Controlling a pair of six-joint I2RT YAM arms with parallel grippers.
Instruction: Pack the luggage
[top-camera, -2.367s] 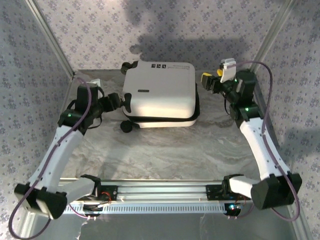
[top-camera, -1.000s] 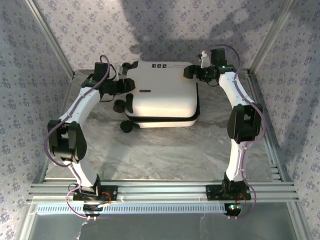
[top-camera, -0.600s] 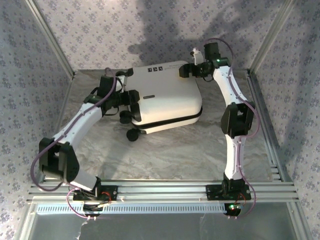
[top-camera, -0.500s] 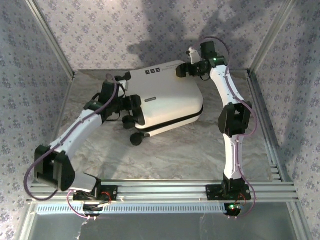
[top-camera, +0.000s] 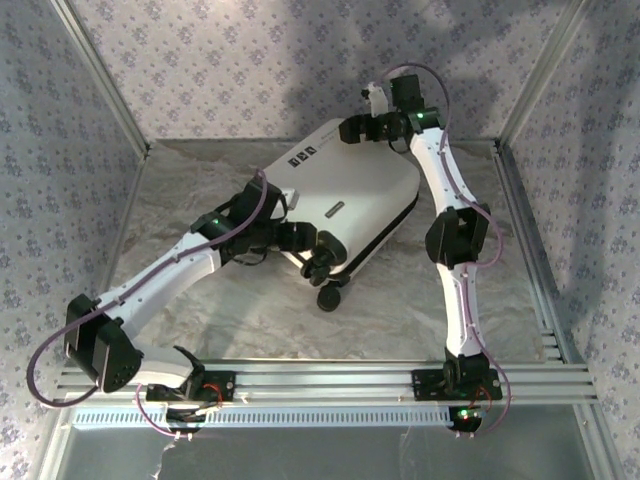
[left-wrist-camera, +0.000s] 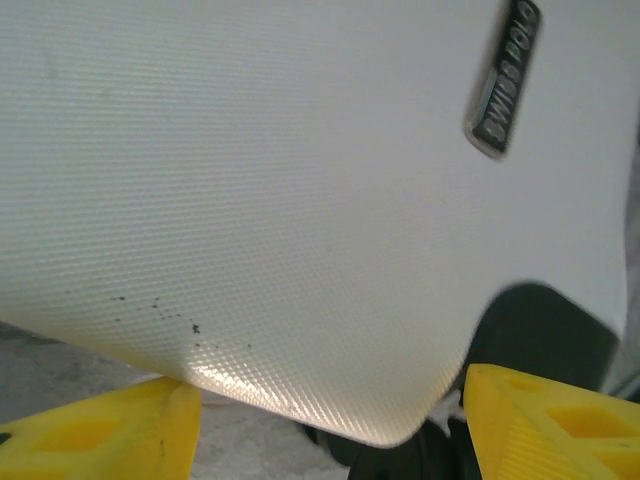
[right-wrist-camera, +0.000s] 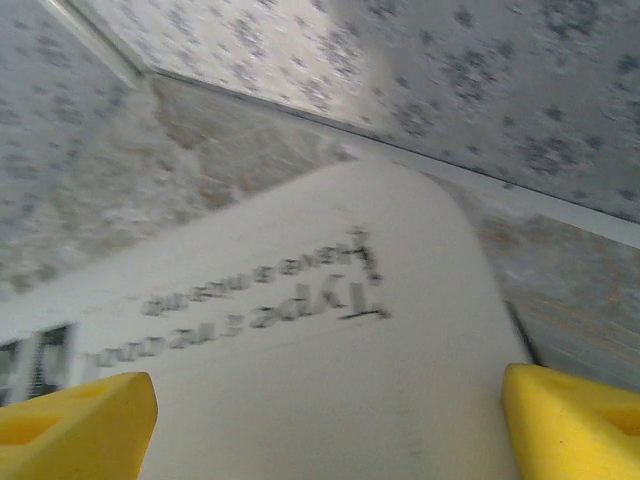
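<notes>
The luggage (top-camera: 365, 190) is a small white hard-shell case lying flat and skewed diagonally at the back of the table, its black wheels (top-camera: 328, 296) toward me. My left gripper (top-camera: 312, 252) is open at the wheel-end corner. In the left wrist view the shell's rounded corner (left-wrist-camera: 300, 300) sits between the yellow fingertips (left-wrist-camera: 110, 430), and a wheel (left-wrist-camera: 540, 330) is beside it. My right gripper (top-camera: 352, 130) is open at the far corner. Its wide-spread yellow fingertips (right-wrist-camera: 80, 415) frame the blurred shell (right-wrist-camera: 300, 350) with its printed label.
The marbled tabletop (top-camera: 240, 310) is walled by patterned panels (top-camera: 200, 60) at the back and on both sides. An aluminium rail (top-camera: 320, 380) with both arm bases runs along the near edge. A metal frame bar (top-camera: 528, 250) borders the right side.
The luggage has swung from square to diagonal, its wheel end moving toward the near edge. My left gripper followed that corner inward. My right gripper shifted left along the far edge.
</notes>
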